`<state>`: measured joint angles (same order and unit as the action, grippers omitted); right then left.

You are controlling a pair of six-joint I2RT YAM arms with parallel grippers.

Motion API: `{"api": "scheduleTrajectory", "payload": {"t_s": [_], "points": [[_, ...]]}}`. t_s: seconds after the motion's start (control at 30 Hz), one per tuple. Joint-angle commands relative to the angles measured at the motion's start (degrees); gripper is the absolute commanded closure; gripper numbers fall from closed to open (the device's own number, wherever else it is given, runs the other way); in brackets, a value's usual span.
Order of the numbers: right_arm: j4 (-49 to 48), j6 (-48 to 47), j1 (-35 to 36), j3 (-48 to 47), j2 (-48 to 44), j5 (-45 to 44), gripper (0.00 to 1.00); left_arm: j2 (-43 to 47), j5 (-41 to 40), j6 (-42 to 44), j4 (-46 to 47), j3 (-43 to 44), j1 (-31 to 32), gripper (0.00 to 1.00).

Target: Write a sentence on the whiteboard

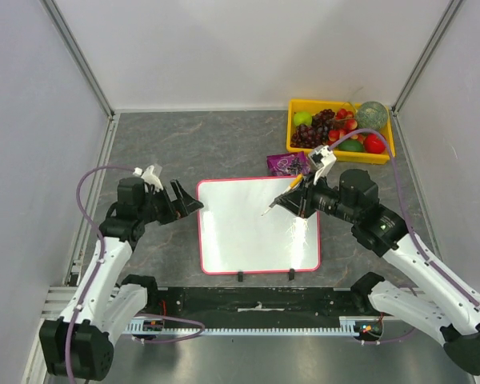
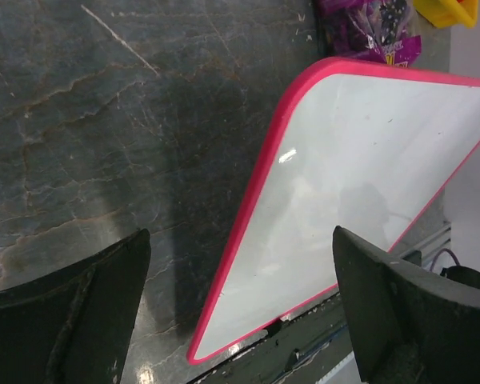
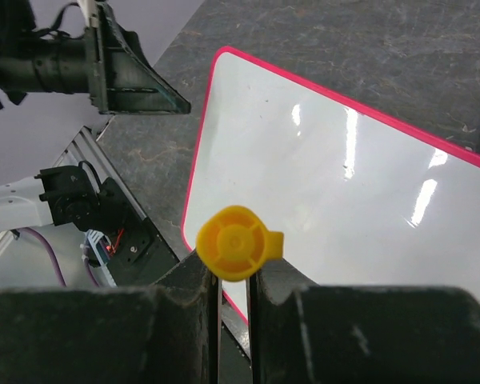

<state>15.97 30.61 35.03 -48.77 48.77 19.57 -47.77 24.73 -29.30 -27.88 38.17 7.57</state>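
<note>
Lying beyond whiteboard (image 1: 248, 232): packet (image 1: 286, 164), fruit bin (image 1: 312, 102).

Both arms are the same build. Left arm (image 1: 104, 268) and right arm (image 1: 428, 272) have white shell links, black cylindrical joint housings and black bases.
Cabling runs outside the shell: left purple cable (image 1: 82, 192) loops off the wrist, and right purple cable (image 1: 402, 210) runs along the forearm.
Left camera mount (image 1: 150, 174) is small, white and angular. Right camera mount (image 1: 322, 158) is a white box.
Left gripper (image 1: 190, 200) is all black. Its fingers (image 2: 80, 308) are broad matte wedges with flat angled faces, and the right wrist view shows triangular bracing on one.
Right gripper (image 1: 288, 202) is black too. Its fingers (image 3: 184, 312) are blocky and matte with a slightly grainy finish.
</note>
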Motion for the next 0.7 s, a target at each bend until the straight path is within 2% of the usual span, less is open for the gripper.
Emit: {"api": "scheduleTrajectory", "payload": {"t_s": [0.0,0.1,0.27,0.43,0.5,0.67], "points": [[-7.34,2.17,2.76,1.22,0.27,-3.57,1.00,-1.18,14.10,-5.31,15.01,-6.78,-3.00,0.03],[-9.46,2.87,5.04,2.19,1.06,-4.54,1.00,-2.85,18.15,-9.80,26.62,-12.32,-3.00,0.07],[-10.25,2.52,10.66,2.37,3.34,-8.66,1.00,-4.17,17.02,-8.49,31.38,-15.84,-2.83,0.09],[-11.83,2.70,15.94,1.93,5.89,-12.71,1.00,-3.65,18.68,-11.83,43.67,-21.99,-2.13,0.13],[-11.93,2.61,17.09,1.49,6.33,-13.94,1.00,-3.91,19.91,-12.53,49.21,-24.36,-1.07,0.14],[-11.57,2.26,17.97,0.43,7.30,-15.18,1.00,-5.32,19.57,-11.66,53.88,-27.00,1.30,0.21]]}}
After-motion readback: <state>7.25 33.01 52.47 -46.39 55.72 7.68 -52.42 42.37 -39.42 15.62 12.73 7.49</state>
